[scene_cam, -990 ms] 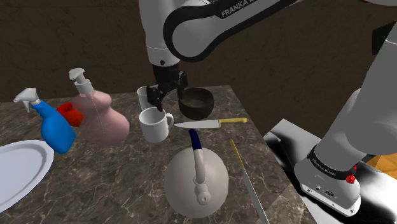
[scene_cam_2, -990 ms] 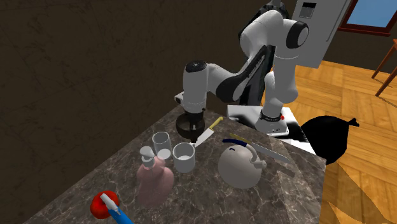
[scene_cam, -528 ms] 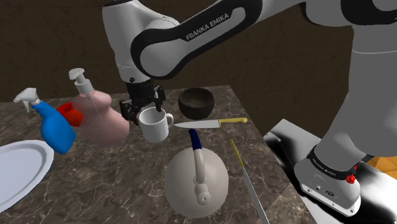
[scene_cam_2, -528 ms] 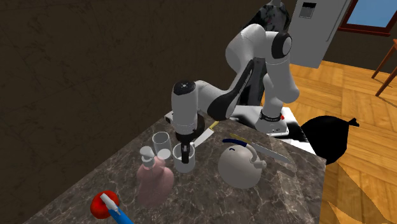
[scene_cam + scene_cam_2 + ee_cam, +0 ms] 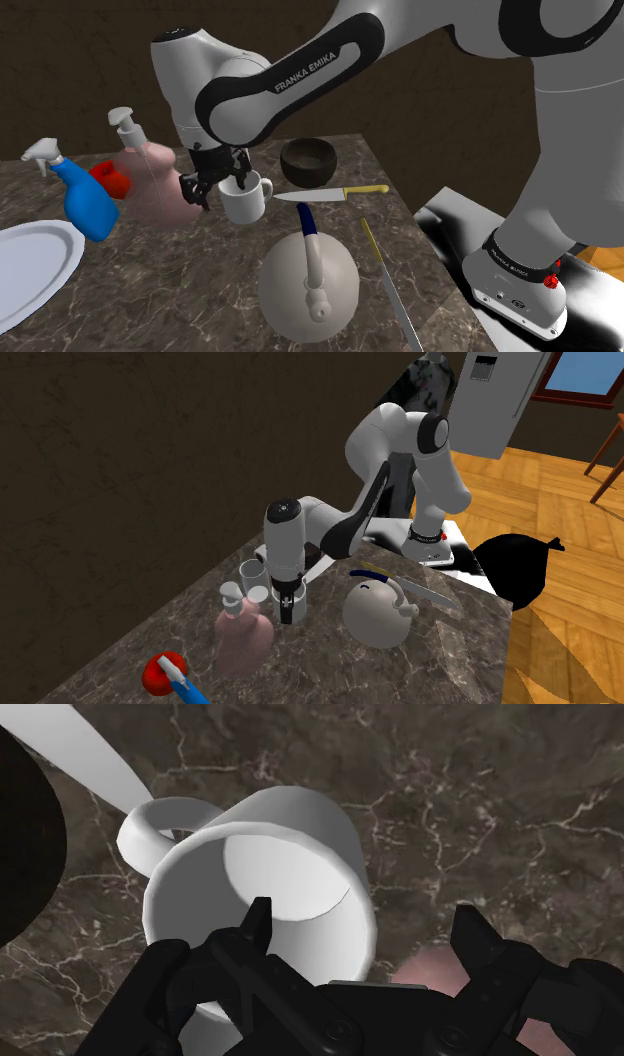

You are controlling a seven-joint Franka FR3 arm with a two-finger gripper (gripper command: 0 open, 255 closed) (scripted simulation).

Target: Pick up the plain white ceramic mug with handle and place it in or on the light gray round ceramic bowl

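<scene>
Seeing a plain white mug (image 5: 245, 200), smooth, handled, standing upright on the dark marbled desk (image 5: 190, 270). Straddling its wall with the pincer (image 5: 365, 929) gaping, one finger over its mouth, the other outside, clasping nothing.

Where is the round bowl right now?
In the shoulder view, the dark round bowl stands near the far edge of the marble counter, behind the yellow-handled knife and right of the white handled mug.
</scene>
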